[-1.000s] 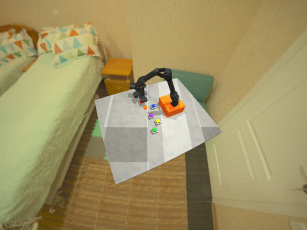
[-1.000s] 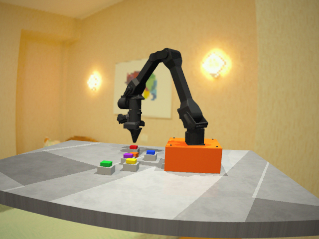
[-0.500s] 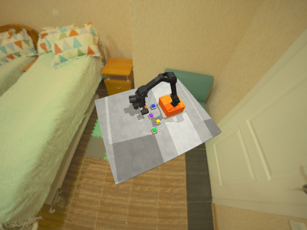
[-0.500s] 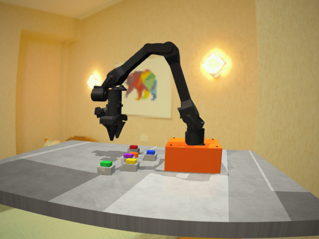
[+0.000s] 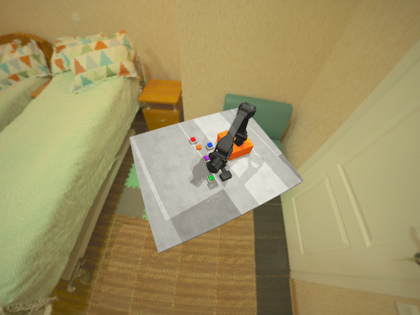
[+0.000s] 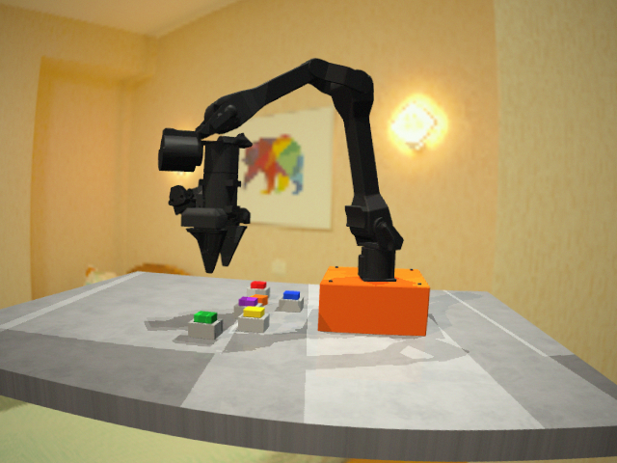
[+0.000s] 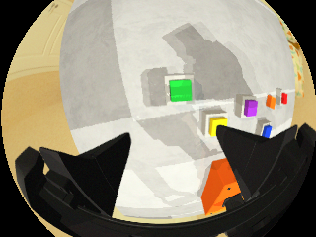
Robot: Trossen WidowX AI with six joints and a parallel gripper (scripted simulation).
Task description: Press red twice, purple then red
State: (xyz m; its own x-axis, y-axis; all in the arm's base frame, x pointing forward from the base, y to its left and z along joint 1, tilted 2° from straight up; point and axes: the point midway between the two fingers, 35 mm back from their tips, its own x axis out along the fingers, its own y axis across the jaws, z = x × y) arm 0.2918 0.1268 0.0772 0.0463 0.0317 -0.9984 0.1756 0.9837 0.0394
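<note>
Grey table [image 6: 124,398] in bedroom. Nearest: green button [image 6: 204,316], then yellow [image 6: 254,312], purple button [image 6: 247,301], red button [image 6: 257,285] farthest. Gripper [image 6: 219,258] hanging well above the buttons, fingers spread wide, holding nothing.

A bed with a pale green textured cover [image 5: 50,163] fills the left of the top view. Two pillows with coloured triangle print [image 5: 96,59] lie at its upper end. An orange wooden nightstand [image 5: 161,91] stands right of the bed. A cream panelled door [image 5: 356,189] occupies the right. A glowing wall lamp [image 6: 417,122] and a framed multicoloured animal picture [image 6: 288,169] hang on the yellow wall.
</note>
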